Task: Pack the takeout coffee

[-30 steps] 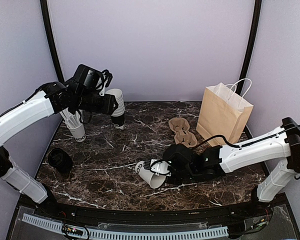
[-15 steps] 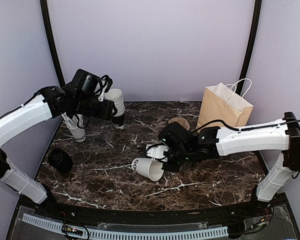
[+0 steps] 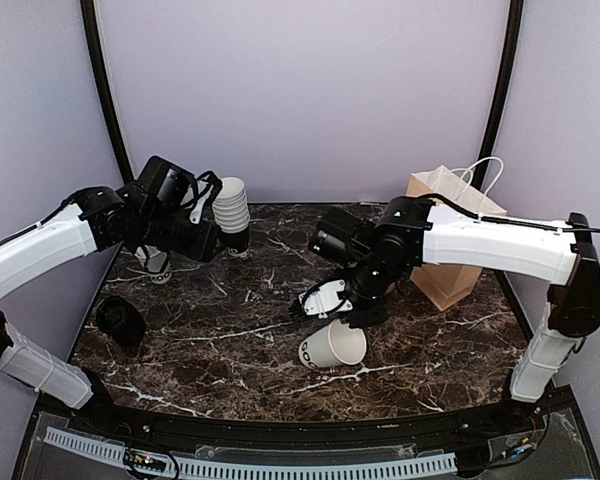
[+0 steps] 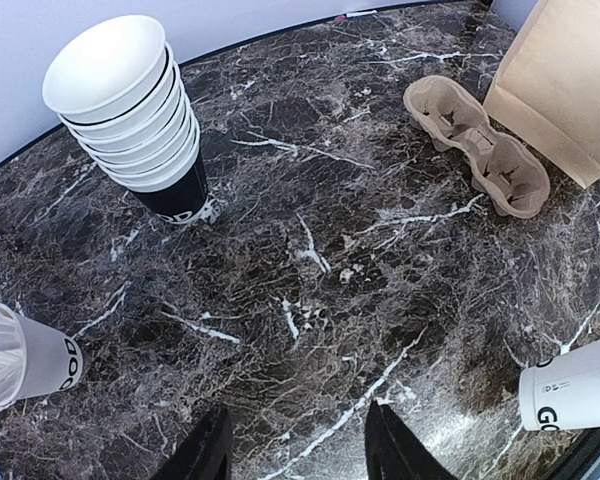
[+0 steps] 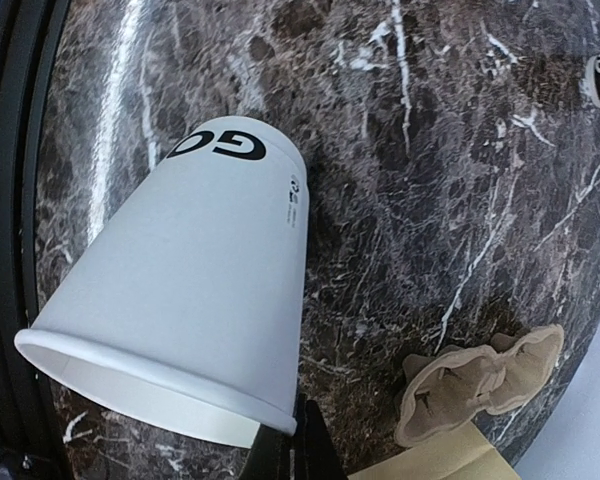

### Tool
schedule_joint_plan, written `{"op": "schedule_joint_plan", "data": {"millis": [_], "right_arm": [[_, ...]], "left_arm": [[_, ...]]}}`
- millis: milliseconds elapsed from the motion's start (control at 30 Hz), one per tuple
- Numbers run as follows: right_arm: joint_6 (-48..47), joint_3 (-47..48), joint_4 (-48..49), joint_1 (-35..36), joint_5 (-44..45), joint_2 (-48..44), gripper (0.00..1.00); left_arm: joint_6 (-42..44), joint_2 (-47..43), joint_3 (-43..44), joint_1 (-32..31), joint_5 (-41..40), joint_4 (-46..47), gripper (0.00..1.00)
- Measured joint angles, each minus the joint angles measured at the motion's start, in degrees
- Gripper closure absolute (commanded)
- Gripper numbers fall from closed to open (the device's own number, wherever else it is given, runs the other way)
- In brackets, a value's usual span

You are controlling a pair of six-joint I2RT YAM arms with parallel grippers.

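Note:
No lidded takeout coffee shows in any view. My right gripper (image 3: 346,322) (image 5: 292,440) is shut on the rim of a lidless white paper cup (image 3: 330,346) (image 5: 190,300) printed "GO", held tilted above the marble near the table's middle. The same cup shows at the lower right of the left wrist view (image 4: 575,385). My left gripper (image 3: 220,238) (image 4: 298,450) is open with nothing between its fingers, above bare marble just in front of a stack of lidless white cups (image 3: 231,205) (image 4: 130,100).
A brown paper bag (image 3: 458,283) (image 4: 570,80) stands at the back right, partly behind my right arm. A brown pulp cup carrier (image 4: 477,145) (image 5: 475,385) lies beside it. Black lids (image 3: 120,322) are stacked at the left. A cup of white sticks (image 3: 156,264) (image 4: 25,355) is behind my left arm.
The right arm has risen and swung toward the back, lifting the white cup by its rim off the marble where it lay. The left arm has shifted slightly lower and left.

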Motion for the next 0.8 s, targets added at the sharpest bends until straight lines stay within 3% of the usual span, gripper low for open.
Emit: {"op": "schedule_joint_plan", "data": {"millis": [467, 800], "right_arm": [[-4.31, 1.81, -15.06, -0.61, 3.74, 3.41, 1.0], [-4.31, 0.2, -17.18, -2.21, 9.31, 5.03, 1.0]], "left_arm": [[0.74, -0.85, -5.07, 0.0, 4.76, 0.81, 0.51], [0.74, -0.85, -5.07, 0.0, 5.64, 0.81, 0.51]]}}
